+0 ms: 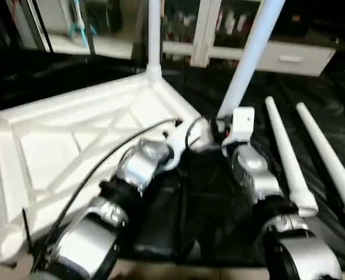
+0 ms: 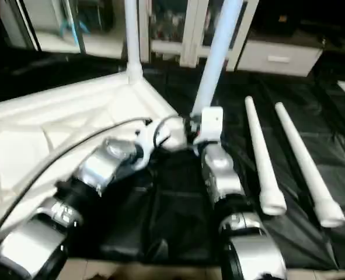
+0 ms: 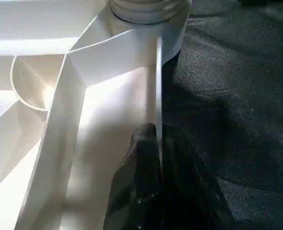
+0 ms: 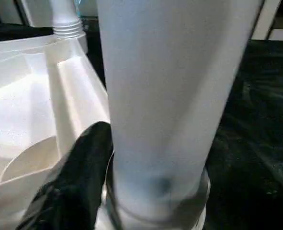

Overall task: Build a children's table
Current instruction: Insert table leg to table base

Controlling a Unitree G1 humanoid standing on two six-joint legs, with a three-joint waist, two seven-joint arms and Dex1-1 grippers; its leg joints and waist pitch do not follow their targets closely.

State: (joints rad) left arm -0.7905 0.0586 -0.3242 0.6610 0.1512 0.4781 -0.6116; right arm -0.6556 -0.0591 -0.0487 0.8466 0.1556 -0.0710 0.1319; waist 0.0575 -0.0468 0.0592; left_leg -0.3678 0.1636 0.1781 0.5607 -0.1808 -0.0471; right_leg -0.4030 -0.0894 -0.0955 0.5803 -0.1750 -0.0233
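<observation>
Right tool apparently around tilted leg

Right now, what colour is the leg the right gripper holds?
White, seen best in the right wrist view: the leg beside the right gripper.

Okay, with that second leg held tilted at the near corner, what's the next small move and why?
Probably tip the held leg upright, then turn it in. It leans away from the table top, unlike the fitted leg, which stands straight. The left claw pinches the rim wall, steadying the top.
</observation>
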